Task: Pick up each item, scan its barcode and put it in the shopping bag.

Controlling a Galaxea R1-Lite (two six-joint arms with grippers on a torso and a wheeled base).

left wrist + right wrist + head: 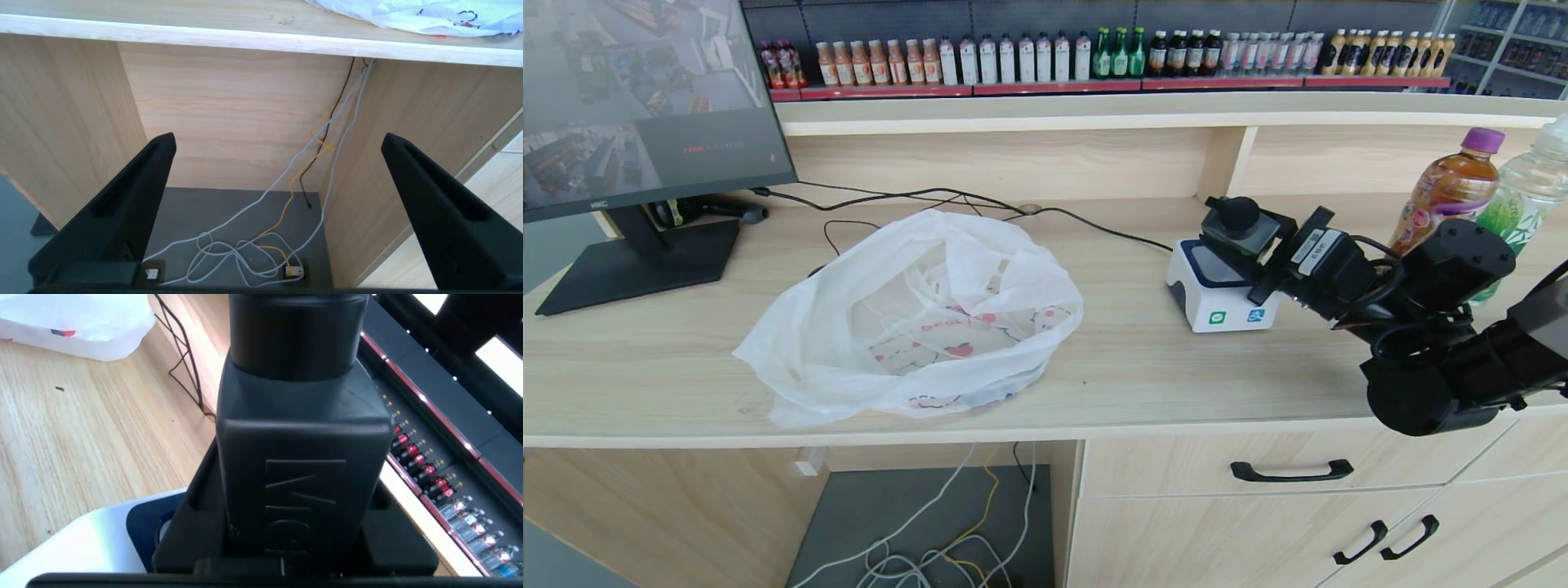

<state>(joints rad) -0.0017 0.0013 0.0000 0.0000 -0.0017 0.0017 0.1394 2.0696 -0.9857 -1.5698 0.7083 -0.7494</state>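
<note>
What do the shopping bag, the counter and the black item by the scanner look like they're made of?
Shopping bag: thin white plastic film, translucent and crinkled, print showing through.
Counter: light wood or wood-look laminate, matte, visible grain.
Black item: probably moulded plastic, matte, with embossed lettering on its side.

Wooden counter point(1143, 384): a monitor point(645, 90) stands at its far left end. Black cables point(915, 194) run along its back. A stocked bottle shelf point(1054, 86) runs behind it. Drawers point(1176, 478) sit under its right half; loose wires point(915, 563) lie on the floor beneath.
</note>
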